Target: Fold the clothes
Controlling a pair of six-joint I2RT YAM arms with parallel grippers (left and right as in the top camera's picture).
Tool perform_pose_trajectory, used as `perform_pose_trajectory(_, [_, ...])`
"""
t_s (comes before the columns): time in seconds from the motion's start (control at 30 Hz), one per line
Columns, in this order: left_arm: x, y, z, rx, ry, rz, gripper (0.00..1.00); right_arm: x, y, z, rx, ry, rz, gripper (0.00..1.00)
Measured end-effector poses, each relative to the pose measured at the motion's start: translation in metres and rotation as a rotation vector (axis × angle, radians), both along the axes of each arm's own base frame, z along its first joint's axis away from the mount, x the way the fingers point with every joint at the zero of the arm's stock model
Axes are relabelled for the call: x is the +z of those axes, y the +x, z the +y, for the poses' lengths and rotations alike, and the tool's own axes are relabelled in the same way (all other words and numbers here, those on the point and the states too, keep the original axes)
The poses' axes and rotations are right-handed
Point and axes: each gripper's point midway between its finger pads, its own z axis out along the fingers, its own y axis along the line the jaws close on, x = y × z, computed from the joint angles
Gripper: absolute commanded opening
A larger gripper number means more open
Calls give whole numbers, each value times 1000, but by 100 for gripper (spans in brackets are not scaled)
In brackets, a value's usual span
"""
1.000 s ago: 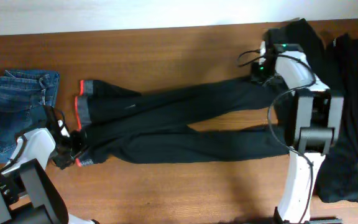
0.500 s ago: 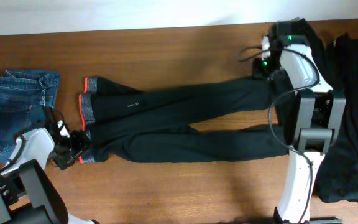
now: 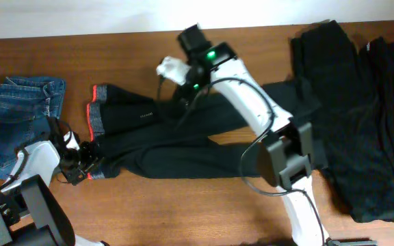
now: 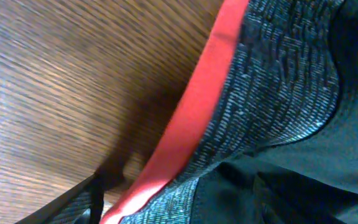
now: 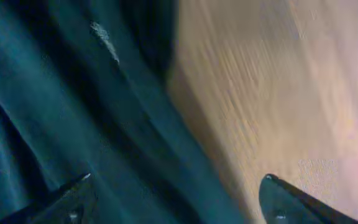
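Note:
The black trousers lie lengthwise on the wooden table, with the red-lined waistband at the left and the legs running right. My left gripper sits low at the waistband's near corner. In the left wrist view the red lining and grey knit band slant across the frame, and one finger shows at the lower left, clear of the cloth. My right gripper hovers over the upper leg near the hips. Its fingers stand wide apart above black cloth and bare wood, holding nothing.
Folded blue jeans lie at the far left. More black garments are heaped at the right end of the table. The right arm stretches diagonally across the trousers from its base near the front edge.
The right arm swung from the trouser leg ends at the far right to over the hips at the left, and its jaws opened. The left gripper barely moved.

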Motion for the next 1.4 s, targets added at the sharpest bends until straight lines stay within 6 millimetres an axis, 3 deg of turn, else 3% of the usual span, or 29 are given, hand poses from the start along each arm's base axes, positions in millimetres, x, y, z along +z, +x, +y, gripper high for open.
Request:
perform_pose_trajectory(0.13, [0, 0, -2, 0, -11, -2, 77, -1, 3, 44, 114, 41, -116, 99])
perform_pose_trajectory(0.23, [1, 0, -3, -1, -16, -3, 77, -10, 3, 65, 164, 55, -158, 99])
perform_pose_trajectory(0.53, [1, 1, -4, -1, -22, -5, 77, -57, 11, 78, 204, 41, -164, 100])
perform_pose_trajectory(0.6, [1, 1, -4, -1, -22, -5, 77, -65, 11, 79, 207, 36, -159, 87])
perform_pose_trajectory(0.63, [1, 1, -4, -1, -22, -5, 77, -67, 12, 79, 207, 36, -157, 72])
perform_pose_trajectory(0.7, [1, 0, -4, -1, -22, -5, 77, -73, 12, 79, 211, 33, -157, 16])
perform_pose_trajectory(0.77, [1, 0, -4, -1, -23, -4, 78, -79, 14, 80, 201, 35, -152, 4])
perform_pose_trajectory(0.87, [1, -2, -5, -1, -28, 4, 78, -75, 28, 84, 137, 83, -174, 4])
perform_pose_trajectory(1.03, [1, -9, -9, -1, -46, 35, 79, -60, 60, 72, 1, 167, -203, 4])
perform_pose_trajectory(1.23, [1, -11, -10, -1, -49, 41, 79, -51, 104, 26, -163, 219, -217, 6])
perform_pose_trajectory(1.27, [1, -11, -10, -1, -49, 41, 79, -52, 108, 18, -185, 219, -210, 17])
perform_pose_trajectory(1.3, [1, -11, -10, -1, -49, 41, 79, -52, 110, 13, -193, 217, -207, 48])
perform_pose_trajectory(1.37, [1, -11, -10, -1, -49, 41, 79, -55, 113, 4, -218, 210, -192, 93])
perform_pose_trajectory(1.4, [1, -11, -10, -1, -49, 41, 79, -55, 112, 3, -219, 208, -191, 99])
